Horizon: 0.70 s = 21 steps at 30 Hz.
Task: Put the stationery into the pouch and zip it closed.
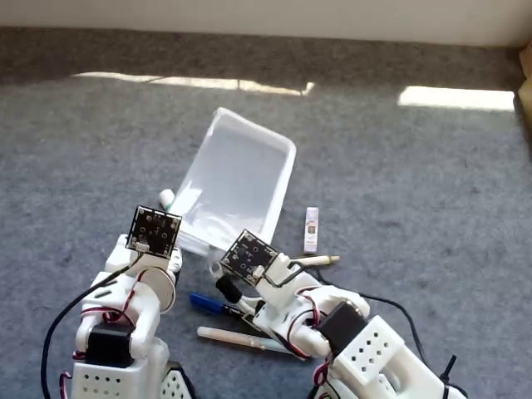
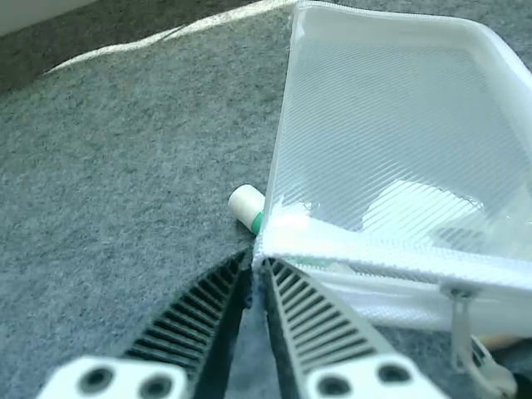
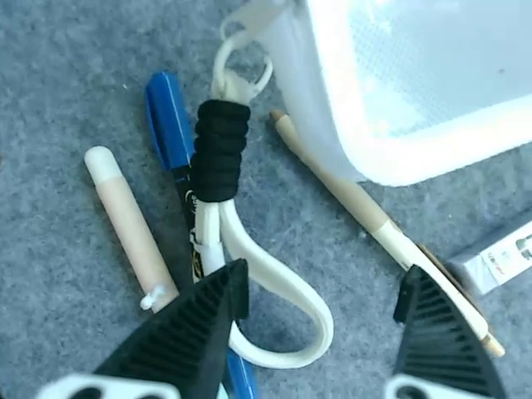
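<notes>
L hand (image 2: 256, 270) is pinched shut on a corner of the clear mesh pouch (image 2: 391, 125), which lies on the grey worktop (image 2: 108, 166) w/ a small white tube (image 2: 245, 203) just beside that corner. R hand (image 3: 324, 283) gapes wide, holding nothing, over a blue pen (image 3: 166, 116) & cream pen (image 3: 125, 216) beside the pouch.

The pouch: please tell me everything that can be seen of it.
The pouch is a flat rectangle of translucent white mesh with a white zipper band. It lies askew on the grey carpet, zipper end toward the arms, mouth seemingly open. The left gripper pinches one zipper-end corner; the zipper pull hangs farther along that edge. Pale shapes show inside.
</notes>
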### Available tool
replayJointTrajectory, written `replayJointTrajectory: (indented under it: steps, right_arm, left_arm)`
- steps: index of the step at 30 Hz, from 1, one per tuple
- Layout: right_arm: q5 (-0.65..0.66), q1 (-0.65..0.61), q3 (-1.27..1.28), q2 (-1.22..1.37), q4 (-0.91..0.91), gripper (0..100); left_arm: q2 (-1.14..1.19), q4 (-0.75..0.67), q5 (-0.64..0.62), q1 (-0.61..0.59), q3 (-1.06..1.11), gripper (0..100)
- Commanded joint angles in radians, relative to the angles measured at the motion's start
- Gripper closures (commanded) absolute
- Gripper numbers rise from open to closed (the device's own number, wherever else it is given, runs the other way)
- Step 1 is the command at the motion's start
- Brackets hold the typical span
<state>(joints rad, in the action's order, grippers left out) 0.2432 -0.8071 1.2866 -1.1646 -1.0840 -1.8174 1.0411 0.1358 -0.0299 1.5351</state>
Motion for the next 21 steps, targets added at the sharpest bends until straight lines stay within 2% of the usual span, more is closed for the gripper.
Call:
replayJointTrajectory:
  steps: [1, 9, 15, 21]
  right_arm:
    - [-0.003, 0.021, -0.015, 0.119, 0.025, 76.6]
    - [-0.002, 0.07, -0.054, 0.275, 0.097, 79.3]
    - [0.129, 0.153, -0.054, 0.263, 0.091, 95.8]
    - [0.226, 0.295, -0.104, 0.265, 0.019, 97.6]
  left_arm:
    - [-0.004, 0.002, -0.002, -0.013, -0.047, 99]
    - [-0.004, 0.002, -0.002, -0.015, -0.045, 99]
    - [-0.004, 0.002, -0.002, -0.015, -0.045, 99]
    - [-0.004, 0.002, 0.0, -0.015, -0.045, 99]
